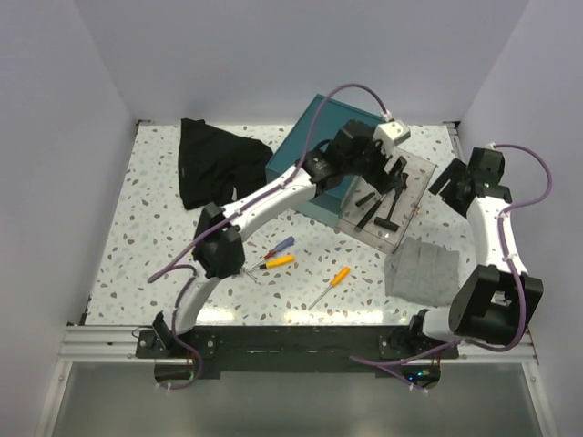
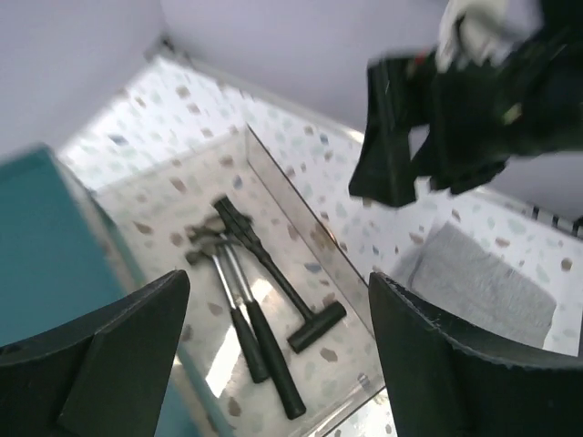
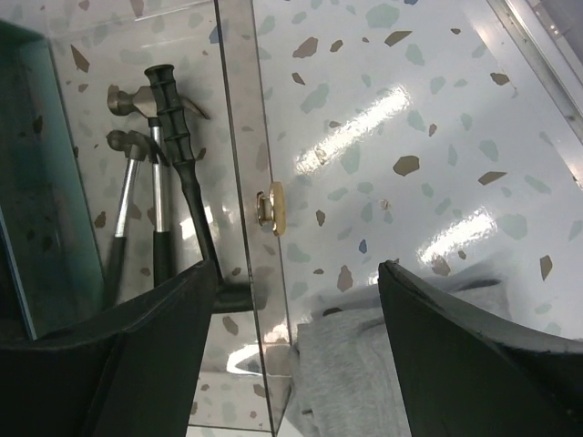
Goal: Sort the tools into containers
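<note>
The clear plastic box (image 1: 412,182) stands right of the dark-teal case (image 1: 314,137). In it lie two black-handled hammers (image 2: 244,314) and a black T-headed tool (image 2: 278,273); they also show in the right wrist view (image 3: 157,214). My left gripper (image 1: 393,175) hovers over the box, open and empty (image 2: 278,364). My right gripper (image 1: 448,182) is open and empty over the table just right of the box, behind the grey cloth (image 3: 296,346). A blue-red screwdriver (image 1: 282,246) and two orange-handled ones (image 1: 279,261) (image 1: 339,275) lie on the table. The black bag (image 1: 214,164) lies at the back left.
The folded grey cloth (image 1: 424,269) lies just in front of the box's right corner, also in the right wrist view (image 3: 364,382). A brass clasp (image 3: 271,208) sits on the box's wall. The left arm's forearm stretches over the teal case's front edge.
</note>
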`<state>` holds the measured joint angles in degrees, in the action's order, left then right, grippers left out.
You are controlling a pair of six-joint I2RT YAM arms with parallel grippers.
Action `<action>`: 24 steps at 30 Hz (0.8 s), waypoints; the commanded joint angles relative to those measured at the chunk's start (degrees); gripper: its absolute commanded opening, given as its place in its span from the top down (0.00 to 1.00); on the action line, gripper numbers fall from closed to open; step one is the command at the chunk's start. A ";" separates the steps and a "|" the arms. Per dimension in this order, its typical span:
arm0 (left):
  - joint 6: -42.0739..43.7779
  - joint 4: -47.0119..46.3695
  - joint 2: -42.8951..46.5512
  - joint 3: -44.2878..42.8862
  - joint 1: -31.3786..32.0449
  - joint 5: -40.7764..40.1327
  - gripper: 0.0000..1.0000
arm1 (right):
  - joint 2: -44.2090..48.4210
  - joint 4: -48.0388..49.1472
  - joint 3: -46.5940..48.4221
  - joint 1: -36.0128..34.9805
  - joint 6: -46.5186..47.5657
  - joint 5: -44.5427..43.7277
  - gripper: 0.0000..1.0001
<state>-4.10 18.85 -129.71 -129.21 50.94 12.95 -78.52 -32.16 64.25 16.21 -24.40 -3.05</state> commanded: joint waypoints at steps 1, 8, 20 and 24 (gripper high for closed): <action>1.82 -12.95 17.90 5.79 -7.31 -4.24 0.17 | -3.47 4.30 2.02 0.32 0.49 0.60 0.26; 1.89 -11.29 22.83 20.45 -21.48 -3.73 0.79 | -8.57 8.25 3.78 1.37 1.11 1.37 0.62; 5.59 -8.22 17.57 29.45 -23.69 0.49 1.00 | -20.17 12.39 6.15 1.63 2.08 2.87 1.00; 4.63 -7.52 15.10 29.19 -23.69 0.06 1.00 | -22.37 12.56 7.38 1.63 1.12 5.85 1.00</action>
<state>0.21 12.67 -114.30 -99.18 27.55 11.81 -100.07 -22.26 68.49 17.67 -22.81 -0.30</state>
